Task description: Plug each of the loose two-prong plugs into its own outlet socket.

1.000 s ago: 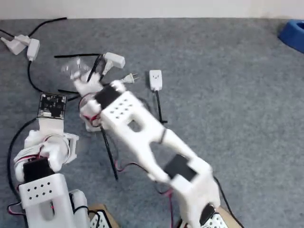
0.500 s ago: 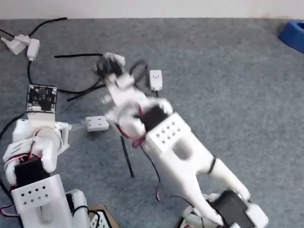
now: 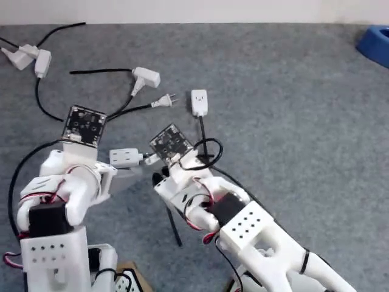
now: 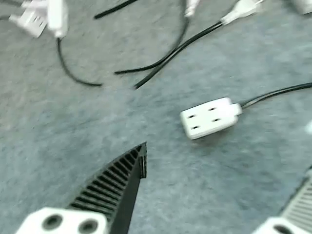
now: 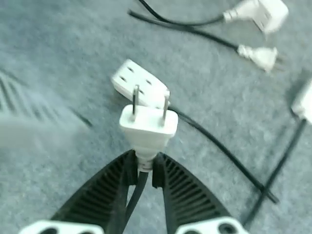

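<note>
My right gripper is shut on the cord end of a white two-prong plug. Its prongs point at a white socket block lying on the grey carpet just beyond them. From above, that plug sits right beside the socket block. My left gripper is open and hovers a short way off the same block, nothing between its fingers. A second loose plug lies near another white socket farther back.
A white right-angle plug and black cords lie at the back. A joined plug and socket pair rests at the far left corner. A blue object sits at the far right edge.
The right arm pulled back from the far plugs toward the socket block, carrying a plug. The left arm shifted right, toward the block.
</note>
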Motion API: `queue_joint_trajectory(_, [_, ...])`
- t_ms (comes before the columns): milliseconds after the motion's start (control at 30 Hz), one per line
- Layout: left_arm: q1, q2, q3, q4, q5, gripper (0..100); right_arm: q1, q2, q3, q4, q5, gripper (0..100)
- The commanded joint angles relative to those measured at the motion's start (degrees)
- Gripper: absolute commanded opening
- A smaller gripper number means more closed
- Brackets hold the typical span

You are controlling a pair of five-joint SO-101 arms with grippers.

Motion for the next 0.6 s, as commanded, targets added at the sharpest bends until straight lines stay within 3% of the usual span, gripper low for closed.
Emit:
queue_joint_trajectory(0, [4.5, -0.7, -6.2, 3.6, 2.5, 46, -2.8, -1.8, 0.0, -2.0, 0.4, 0.7])
queue_joint_trajectory(400, [5.8, -0.2, -2.2, 3.9, 3.5, 46, -7.8, -2.3, -0.9, 3.1, 0.2, 0.7])
queue_joint_trajectory(567, [5.4, -0.4, 4.5, -2.2, 3.3, 46, -8.3, -2.4, -6.3, 9.5, 0.2, 0.7])
